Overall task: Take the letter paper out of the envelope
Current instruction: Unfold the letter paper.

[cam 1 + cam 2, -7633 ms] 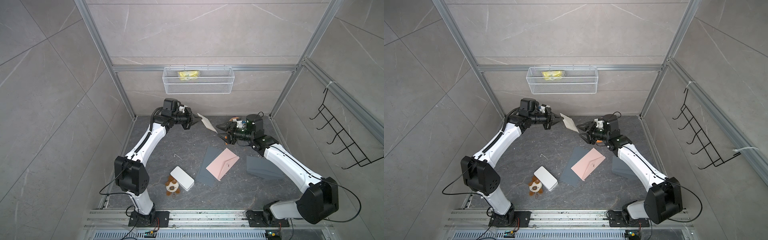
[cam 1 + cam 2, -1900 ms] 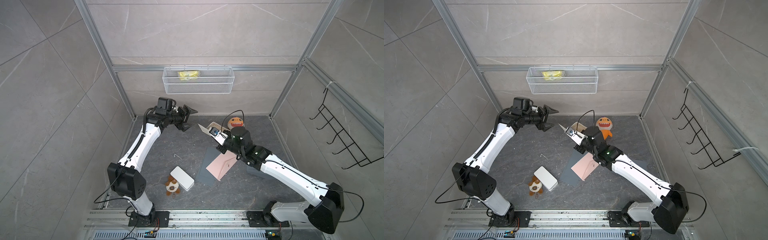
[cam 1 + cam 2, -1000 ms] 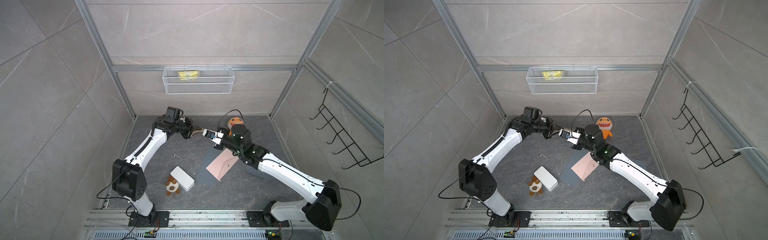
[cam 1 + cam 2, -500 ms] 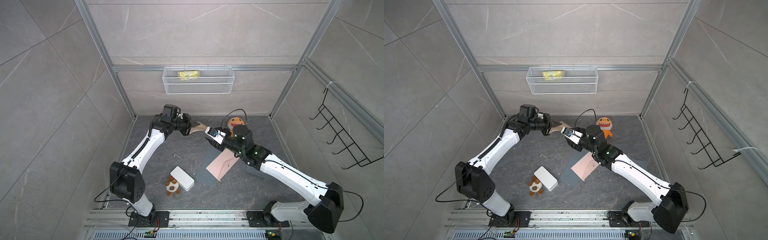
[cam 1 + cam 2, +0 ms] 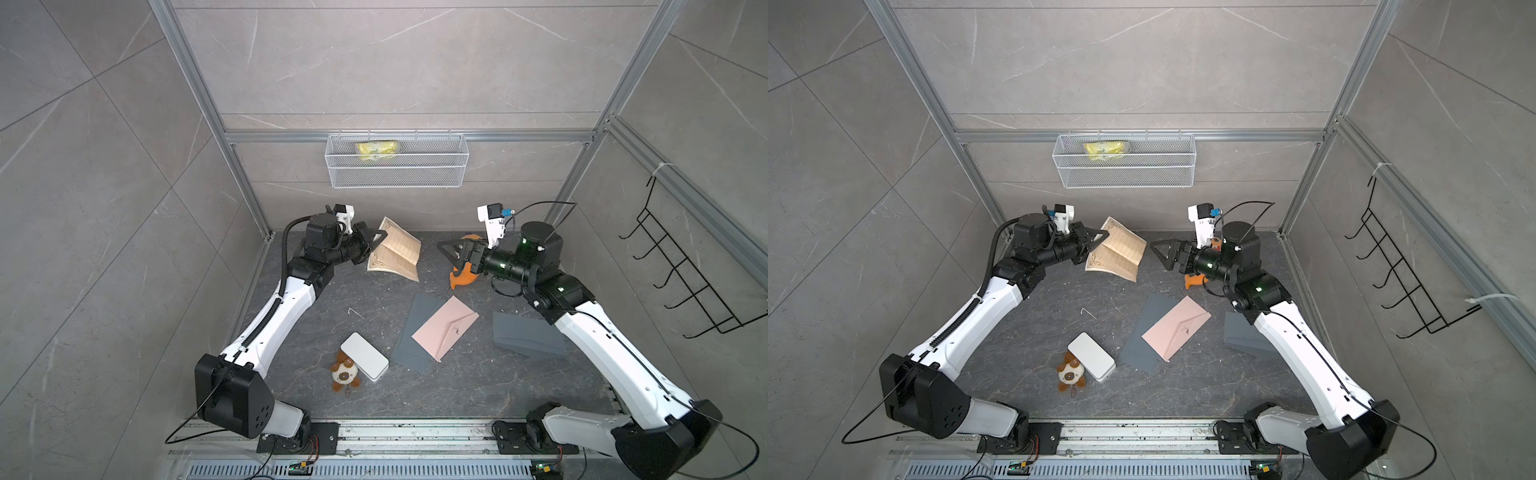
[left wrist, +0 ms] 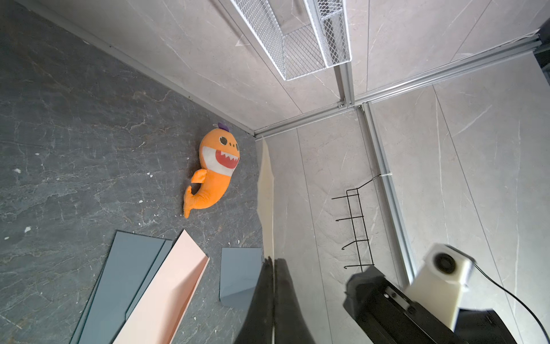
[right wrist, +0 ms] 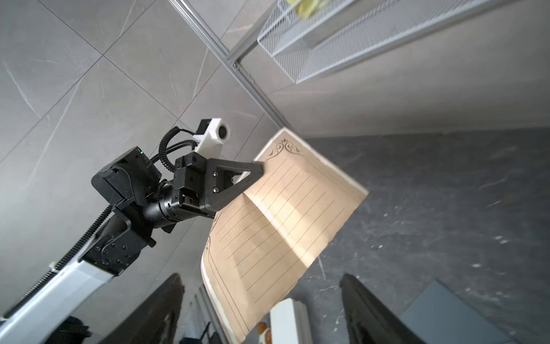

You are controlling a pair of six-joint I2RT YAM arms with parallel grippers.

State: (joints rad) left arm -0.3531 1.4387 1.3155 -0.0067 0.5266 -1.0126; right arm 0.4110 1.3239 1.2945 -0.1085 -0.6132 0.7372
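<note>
Right wrist view shows the left gripper [image 7: 257, 171] clamped on one edge of the letter paper [image 7: 285, 214], aloft and clear of the envelope [image 5: 444, 328], right gripper [image 5: 451, 254] open, so the drooping sheet may slip.

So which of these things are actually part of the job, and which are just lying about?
Part of the job: letter paper, held by the left hand; pink envelope; open right hand.
Just lying about: orange shark toy, white box, small plush dog, grey sheets, wire basket.
</note>
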